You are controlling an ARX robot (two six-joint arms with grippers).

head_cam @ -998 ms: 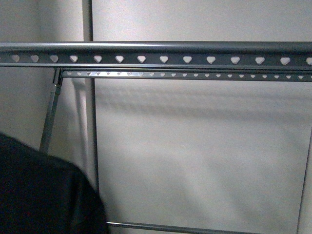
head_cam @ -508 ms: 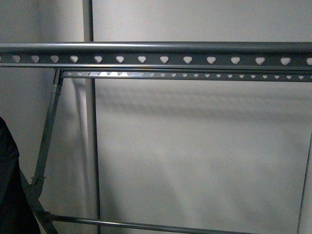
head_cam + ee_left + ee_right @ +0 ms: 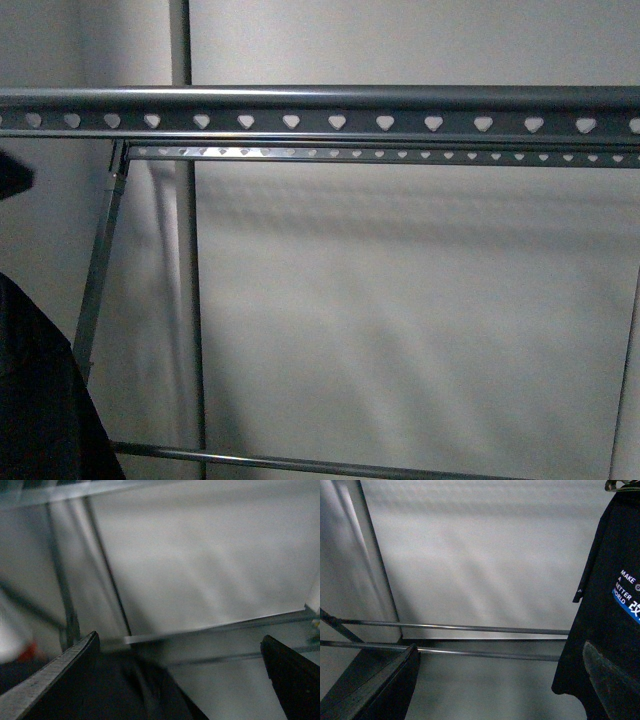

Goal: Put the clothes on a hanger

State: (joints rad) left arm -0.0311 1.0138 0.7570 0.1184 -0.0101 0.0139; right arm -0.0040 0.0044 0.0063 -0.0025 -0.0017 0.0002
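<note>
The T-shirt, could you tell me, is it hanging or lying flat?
Hanging: the T-shirt drapes straight down with its hem free; its support is cut off.

- The hanger's (image 3: 340, 110) long rail runs edge to edge across the top of my front view, and a second rail (image 3: 400, 154) lies just below and behind it.
- A slanted leg (image 3: 100, 270) drops from that second rail's left end, and a crossbar (image 3: 350, 465) runs low along the bottom.
- The wall (image 3: 420, 300) stands behind the frame.
- The clothes (image 3: 40, 400) sit at lower left, before the leg and well below the rail.
- Ahead of my spread right pincer (image 3: 499, 647), the clothes (image 3: 610, 605) hang before two low bars (image 3: 470, 627).
</note>
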